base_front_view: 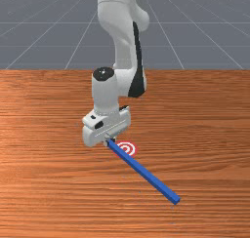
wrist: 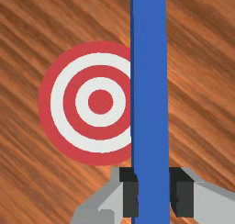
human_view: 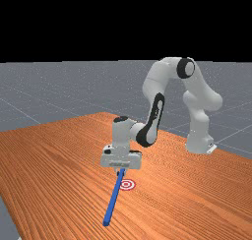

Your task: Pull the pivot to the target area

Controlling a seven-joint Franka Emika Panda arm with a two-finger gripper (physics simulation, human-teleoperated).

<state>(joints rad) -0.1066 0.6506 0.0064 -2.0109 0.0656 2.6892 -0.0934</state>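
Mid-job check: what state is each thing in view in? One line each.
Blue bar, gripped near one end, other end free
Gripper, shut on the blue bar
Target, flat, edge partly hidden by the blue bar, centre visible
Arm, bent over the table

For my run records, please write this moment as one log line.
gripper: shut on blue bar near one end | blue bar: crosses over target off-centre, hiding one side | target: centre uncovered
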